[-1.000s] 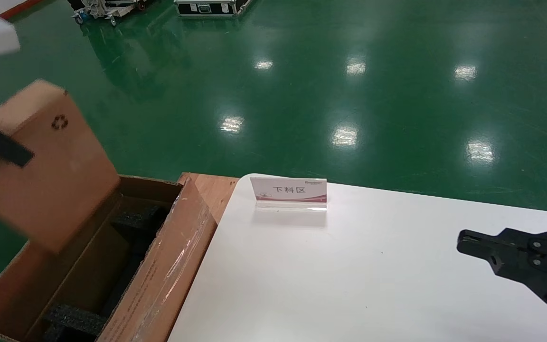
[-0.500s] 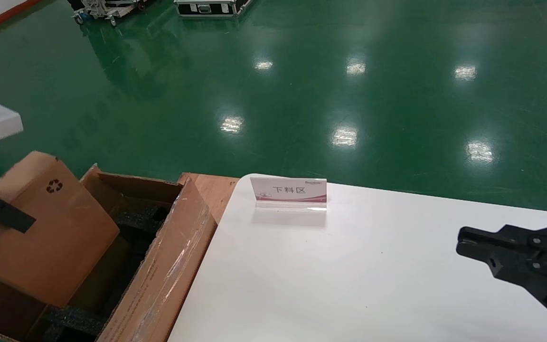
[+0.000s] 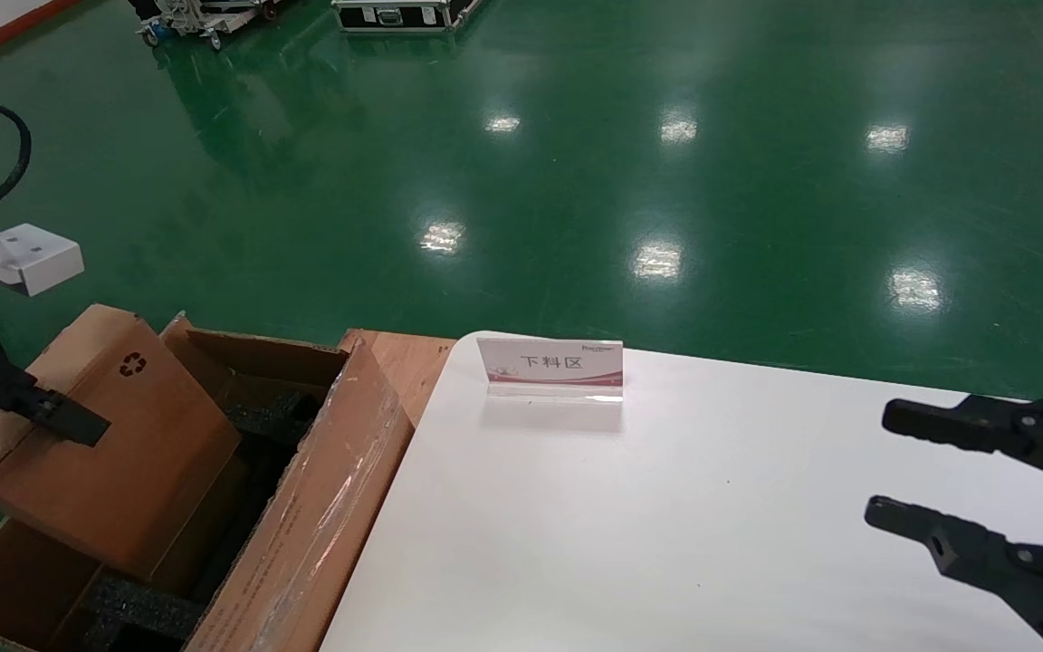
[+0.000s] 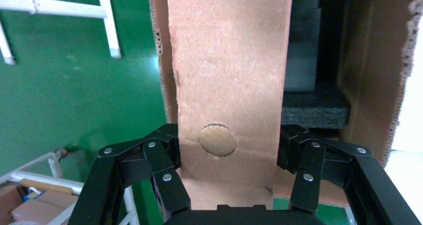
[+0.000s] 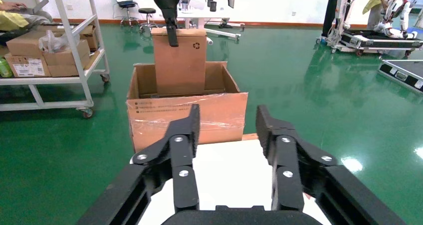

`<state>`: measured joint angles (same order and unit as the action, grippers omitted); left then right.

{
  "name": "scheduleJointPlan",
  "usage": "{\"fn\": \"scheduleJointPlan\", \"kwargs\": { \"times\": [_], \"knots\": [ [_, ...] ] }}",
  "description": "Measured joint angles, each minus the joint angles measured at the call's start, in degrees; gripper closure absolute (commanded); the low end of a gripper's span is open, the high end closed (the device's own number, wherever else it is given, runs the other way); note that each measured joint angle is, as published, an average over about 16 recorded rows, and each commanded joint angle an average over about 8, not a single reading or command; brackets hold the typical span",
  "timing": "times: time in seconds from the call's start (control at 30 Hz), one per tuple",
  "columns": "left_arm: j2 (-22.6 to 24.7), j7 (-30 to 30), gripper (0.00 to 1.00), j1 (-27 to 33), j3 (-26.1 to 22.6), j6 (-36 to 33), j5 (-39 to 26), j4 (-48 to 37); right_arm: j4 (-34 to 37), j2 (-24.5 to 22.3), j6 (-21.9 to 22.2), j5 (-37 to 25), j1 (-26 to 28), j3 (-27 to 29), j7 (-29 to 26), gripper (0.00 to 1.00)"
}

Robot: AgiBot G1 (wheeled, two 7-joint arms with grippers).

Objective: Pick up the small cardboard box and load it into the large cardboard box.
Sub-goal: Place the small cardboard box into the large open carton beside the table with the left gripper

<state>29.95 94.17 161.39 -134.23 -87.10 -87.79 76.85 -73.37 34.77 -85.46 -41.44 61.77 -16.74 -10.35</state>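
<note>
The small cardboard box [image 3: 96, 453] is a plain brown oblong carton with a small black recycling symbol near its upper corner and a round punched disc on its narrow face, seen in the left wrist view. It stands tilted, its lower end sunk inside the large cardboard box [image 3: 313, 507], its upper end rising above that carton's rim. The large cardboard box is a long brown carton with tall flaps, glossy clear tape along its side wall and black foam inserts [image 3: 146, 608] inside; it sits just beside the white desk [image 3: 666, 543], touching or nearly touching the desk's edge.

How far down the small carton reaches is hidden by the large carton's wall, and whether it rests on the foam cannot be told. The large carton's near end is cut off by the head view's edge.

The left end effector [image 4: 227, 152] is clamped on the small cardboard box, one finger [image 3: 64, 418] pressed flat on each wide face near its upper end. The left arm comes in from the side of the large carton away from the desk, mostly out of view. The right end effector [image 3: 884, 466] hovers over the desk, well apart from the large carton, fingers partly open and holding nothing.
</note>
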Motion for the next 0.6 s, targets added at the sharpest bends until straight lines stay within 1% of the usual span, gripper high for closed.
{"fn": "scheduleJointPlan", "kwargs": {
  "times": [0.33,0.6],
  "knots": [
    [-0.6,1.8,1.00,-3.5,-0.7,2.3,-2.5,0.3,0.0,0.0,0.0,0.0,0.0,0.0,0.0,0.00],
    [-1.5,2.7,1.00,-6.6,-1.5,5.4,-4.2,0.0,0.0,0.0,0.0,0.0,0.0,-0.1,0.0,0.00]
  ]
}}
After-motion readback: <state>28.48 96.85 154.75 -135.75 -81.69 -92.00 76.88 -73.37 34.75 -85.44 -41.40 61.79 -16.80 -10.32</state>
